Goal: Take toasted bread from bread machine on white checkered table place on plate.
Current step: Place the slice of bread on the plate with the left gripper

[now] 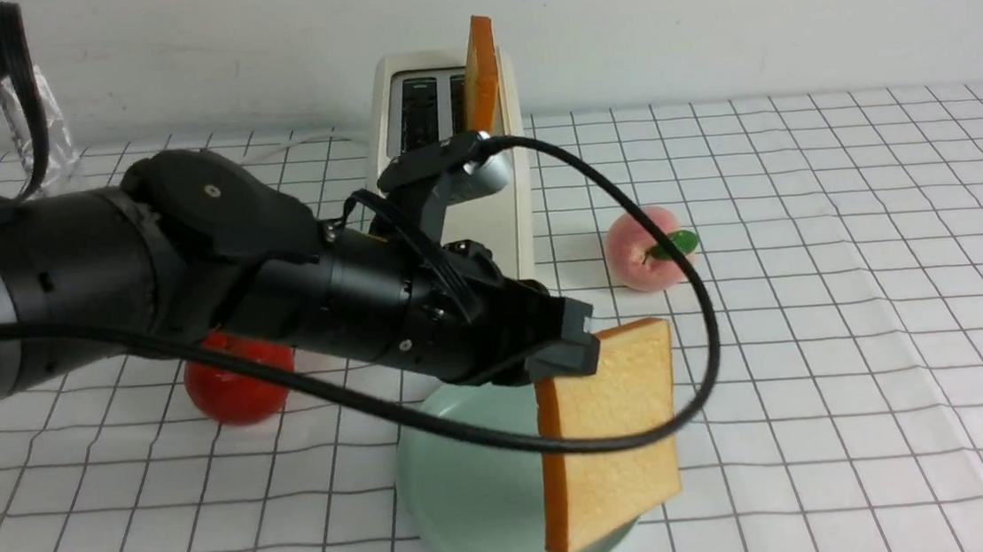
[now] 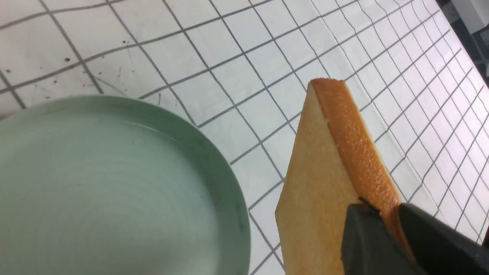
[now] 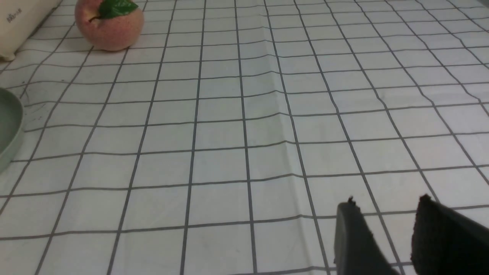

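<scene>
Where the left gripper (image 1: 565,354) is clenched on the top crust edge of one slice of toasted bread (image 1: 613,443), the pinch sits close to a corner, so the slice hangs upright below it, touching nothing else; seen from the wrist, the two black fingers (image 2: 366,236) squeeze the orange crust across its thickness. Hanging flat without a sag, it strikes me as light and fairly stiff (a spongy crumb would give under a hard squeeze, I'd guess), dry rather than slippery, and unlikely to break; a hold on the crust, across the thin way, looks the sound one, though nearer the middle of that edge it should swing less. Beneath lies the plate (image 1: 422,495), the slice hovering about over its right rim; whether it is fully over the dish I cannot tell. Behind stands the bread machine (image 1: 506,239) with a second slice (image 1: 483,72) poking up from its right slot; a peach (image 1: 645,249) and a red fruit (image 1: 235,396) sit on the bench (image 1: 857,280) either side. Off to the right, the right gripper (image 3: 386,202) hangs parted and empty above the cloth.
</scene>
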Motion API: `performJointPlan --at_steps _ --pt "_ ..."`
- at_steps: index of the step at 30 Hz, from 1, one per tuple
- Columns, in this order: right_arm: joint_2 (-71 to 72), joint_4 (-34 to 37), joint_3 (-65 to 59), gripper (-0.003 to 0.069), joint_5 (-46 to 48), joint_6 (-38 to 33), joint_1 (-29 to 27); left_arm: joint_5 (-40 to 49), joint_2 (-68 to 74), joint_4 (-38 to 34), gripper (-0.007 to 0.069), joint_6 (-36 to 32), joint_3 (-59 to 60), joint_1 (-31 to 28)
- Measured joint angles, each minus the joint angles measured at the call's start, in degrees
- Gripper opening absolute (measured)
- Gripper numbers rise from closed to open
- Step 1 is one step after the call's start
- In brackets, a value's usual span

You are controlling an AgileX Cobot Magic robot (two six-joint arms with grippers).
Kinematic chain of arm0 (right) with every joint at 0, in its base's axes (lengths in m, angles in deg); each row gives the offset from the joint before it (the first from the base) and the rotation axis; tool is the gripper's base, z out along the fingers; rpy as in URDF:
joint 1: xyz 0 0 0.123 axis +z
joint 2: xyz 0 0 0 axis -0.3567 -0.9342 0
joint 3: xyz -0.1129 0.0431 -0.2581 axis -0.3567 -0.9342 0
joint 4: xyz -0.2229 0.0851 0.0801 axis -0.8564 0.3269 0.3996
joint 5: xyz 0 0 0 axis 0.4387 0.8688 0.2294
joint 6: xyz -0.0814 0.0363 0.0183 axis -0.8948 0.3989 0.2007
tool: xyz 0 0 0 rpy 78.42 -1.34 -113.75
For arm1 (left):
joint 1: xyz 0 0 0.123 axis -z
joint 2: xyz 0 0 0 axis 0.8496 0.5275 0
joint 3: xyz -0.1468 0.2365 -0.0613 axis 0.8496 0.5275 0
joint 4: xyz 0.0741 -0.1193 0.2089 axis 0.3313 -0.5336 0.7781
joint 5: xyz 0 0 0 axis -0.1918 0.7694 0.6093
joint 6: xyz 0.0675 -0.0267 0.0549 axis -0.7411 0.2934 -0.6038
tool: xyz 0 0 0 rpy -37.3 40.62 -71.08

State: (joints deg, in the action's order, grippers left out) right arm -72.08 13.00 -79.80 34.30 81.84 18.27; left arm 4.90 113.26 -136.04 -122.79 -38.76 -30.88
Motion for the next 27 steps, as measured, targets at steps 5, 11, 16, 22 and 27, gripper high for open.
performJointPlan --at_steps 5,11,16,22,27 --pt "0.0 0.0 0.0 0.024 0.0 0.0 0.0 3.49 0.51 -0.45 0.0066 -1.31 0.0 -5.62" --pt "0.0 0.0 0.0 0.024 0.0 0.0 0.0 7.36 3.37 -0.67 0.0066 -3.07 0.0 -6.48" --pt "0.0 0.0 0.0 0.024 0.0 0.0 0.0 4.88 6.71 -3.3 0.0066 -5.44 0.0 -6.3" --pt "0.0 0.0 0.0 0.024 0.0 0.0 0.0 3.61 8.94 -8.47 0.0066 -9.21 0.0 -6.36" --pt "0.0 0.0 0.0 0.024 0.0 0.0 0.0 2.76 9.71 -8.83 0.0069 -9.4 0.0 -6.36"
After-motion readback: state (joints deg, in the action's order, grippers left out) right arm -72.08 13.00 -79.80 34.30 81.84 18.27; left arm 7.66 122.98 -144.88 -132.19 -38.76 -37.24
